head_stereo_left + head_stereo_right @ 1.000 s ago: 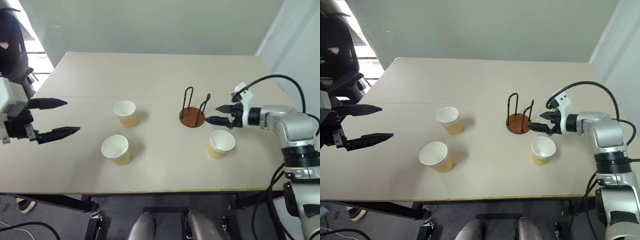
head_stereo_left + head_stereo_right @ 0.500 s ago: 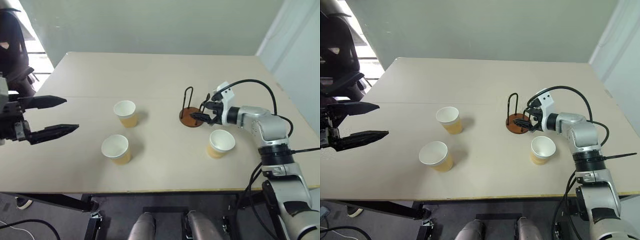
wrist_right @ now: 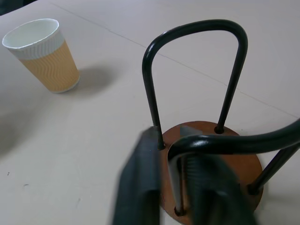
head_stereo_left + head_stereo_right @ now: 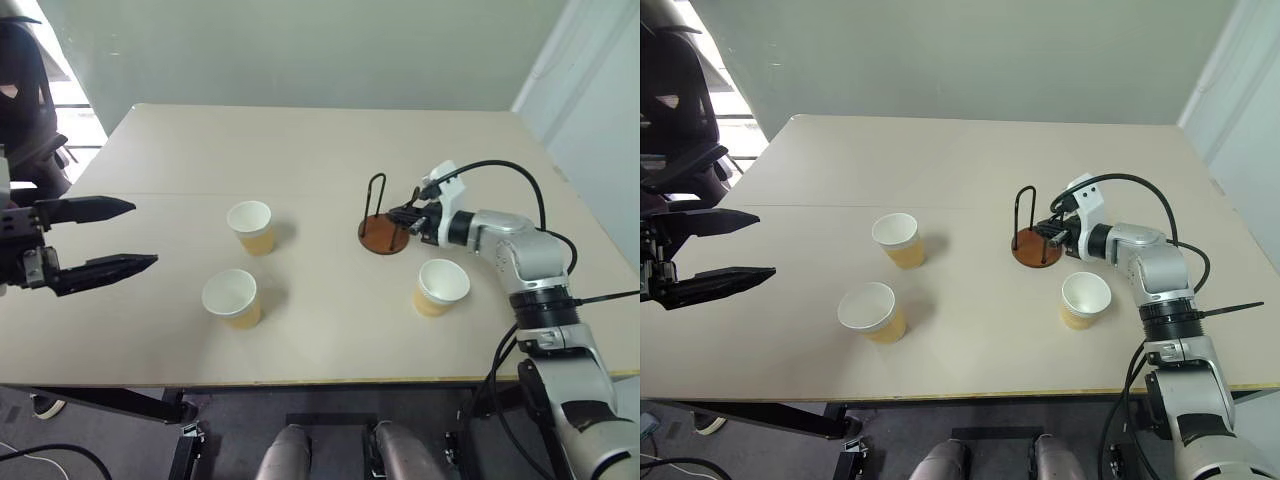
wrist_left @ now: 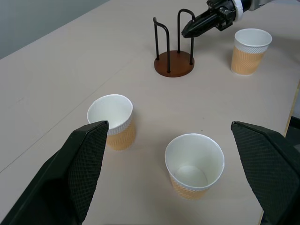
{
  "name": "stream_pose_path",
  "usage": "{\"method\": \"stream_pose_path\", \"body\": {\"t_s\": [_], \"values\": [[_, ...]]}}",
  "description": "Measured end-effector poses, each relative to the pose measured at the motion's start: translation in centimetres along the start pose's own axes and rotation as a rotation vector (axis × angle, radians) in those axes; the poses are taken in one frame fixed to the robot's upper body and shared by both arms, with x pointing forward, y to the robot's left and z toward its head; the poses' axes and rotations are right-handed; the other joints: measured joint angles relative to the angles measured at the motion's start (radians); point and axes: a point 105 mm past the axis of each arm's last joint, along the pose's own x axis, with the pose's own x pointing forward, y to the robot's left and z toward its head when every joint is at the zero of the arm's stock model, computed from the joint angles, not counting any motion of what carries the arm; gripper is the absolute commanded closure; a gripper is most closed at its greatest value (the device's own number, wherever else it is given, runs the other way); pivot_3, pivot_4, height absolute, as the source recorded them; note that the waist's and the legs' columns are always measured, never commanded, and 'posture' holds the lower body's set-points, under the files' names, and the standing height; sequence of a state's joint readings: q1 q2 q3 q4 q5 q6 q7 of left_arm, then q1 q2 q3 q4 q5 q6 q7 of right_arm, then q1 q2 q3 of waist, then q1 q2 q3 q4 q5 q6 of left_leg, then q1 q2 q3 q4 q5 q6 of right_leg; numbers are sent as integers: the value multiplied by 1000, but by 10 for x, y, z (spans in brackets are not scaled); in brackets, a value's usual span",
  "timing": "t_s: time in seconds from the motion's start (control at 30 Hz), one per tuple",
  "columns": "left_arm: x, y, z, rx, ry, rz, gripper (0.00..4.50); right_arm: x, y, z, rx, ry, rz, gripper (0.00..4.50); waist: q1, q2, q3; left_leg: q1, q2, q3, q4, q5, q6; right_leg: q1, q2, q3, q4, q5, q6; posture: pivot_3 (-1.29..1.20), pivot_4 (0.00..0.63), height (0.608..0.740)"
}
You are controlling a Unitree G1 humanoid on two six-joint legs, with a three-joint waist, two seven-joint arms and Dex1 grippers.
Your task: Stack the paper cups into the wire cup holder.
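Note:
Three tan paper cups stand upright on the table: one mid-table (image 4: pixel 250 228), one nearer the front (image 4: pixel 232 299), and one at the right (image 4: pixel 440 287). The wire cup holder (image 4: pixel 385 235), a rust-brown disc with two black wire loops, stands empty right of centre. My right gripper (image 4: pixel 408 215) is at the holder's right side, shut on its nearer wire loop (image 3: pixel 174 154), which runs between the fingers (image 3: pixel 140 183). Far to the left, my left gripper (image 4: pixel 145 233) hangs open and empty above the table, away from the cups.
The beige table (image 4: pixel 320 150) has a seam across its middle. A black chair (image 4: pixel 25 90) stands off the far-left corner. A white wall (image 4: pixel 600 110) runs close along the table's right side.
My right gripper moved left from beside the right cup to the holder and shut on its nearer wire loop. The left gripper has barely shifted and stays open.

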State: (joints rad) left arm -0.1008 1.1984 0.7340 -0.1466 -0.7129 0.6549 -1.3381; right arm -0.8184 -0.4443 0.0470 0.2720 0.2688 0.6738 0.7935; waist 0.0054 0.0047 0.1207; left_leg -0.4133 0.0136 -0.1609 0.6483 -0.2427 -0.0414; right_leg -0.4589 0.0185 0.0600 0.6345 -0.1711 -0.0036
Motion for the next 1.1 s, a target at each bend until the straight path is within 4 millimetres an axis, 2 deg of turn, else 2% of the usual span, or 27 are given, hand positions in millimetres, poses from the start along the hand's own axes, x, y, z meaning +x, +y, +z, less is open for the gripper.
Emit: {"method": "stream_pose_path", "body": {"t_s": [0.17, 0.3, 0.4, 0.53, 0.63, 0.77, 1.1], "values": [[0, 1, 0, 1, 1, 9, 0, 1, 10, 2, -10, -10, 74, 4451, 0, 0, 0, 0, 0, 0, 0, 0, 0, 0, 0, 0, 0, 0, 0, 0, 150, 740], [0, 1, 0, 3, 1, 9, 0, -5, 42, 19, -44, -84, 263, 4451, -1, 0, 0, -2, 0, 0, 0, 0, -1, -2, 1, 0, 0, 0, 0, 0, 150, 740], [0, 1, 0, 6, 1, 9, 0, -18, 68, 29, -99, -99, 399, 4451, 1, 0, 0, -3, 0, 0, 0, 0, -2, -2, 1, -1, -2, 0, -1, 0, 150, 740], [1, 1, 1, 15, 0, 6, 0, -36, 105, 13, -160, -28, 558, 4451, 1, -2, -1, -3, 0, 1, 0, 0, -3, 0, 1, -1, -3, 0, -1, 0, 150, 740], [3, 1, 1, 17, 1, -2, 0, -38, 124, -3, -167, 6, 607, 4451, 0, -2, -1, -2, 0, 1, 2, 1, -3, 0, 1, 0, -2, 0, 0, 0, 150, 740], [8, 2, -1, 13, 6, -23, 0, -32, 131, -19, -151, 32, 581, 4451, -1, -2, -1, -1, 0, 0, 4, 1, -3, 1, 1, 0, 0, 0, 0, 0, 150, 740], [12, 8, 1, 34, 20, -46, 0, -28, 135, -28, -111, 30, 493, 4451, -1, -2, -1, -1, 1, 0, 6, 2, -3, 1, 2, 0, 1, 1, -1, 0, 150, 740]]}}
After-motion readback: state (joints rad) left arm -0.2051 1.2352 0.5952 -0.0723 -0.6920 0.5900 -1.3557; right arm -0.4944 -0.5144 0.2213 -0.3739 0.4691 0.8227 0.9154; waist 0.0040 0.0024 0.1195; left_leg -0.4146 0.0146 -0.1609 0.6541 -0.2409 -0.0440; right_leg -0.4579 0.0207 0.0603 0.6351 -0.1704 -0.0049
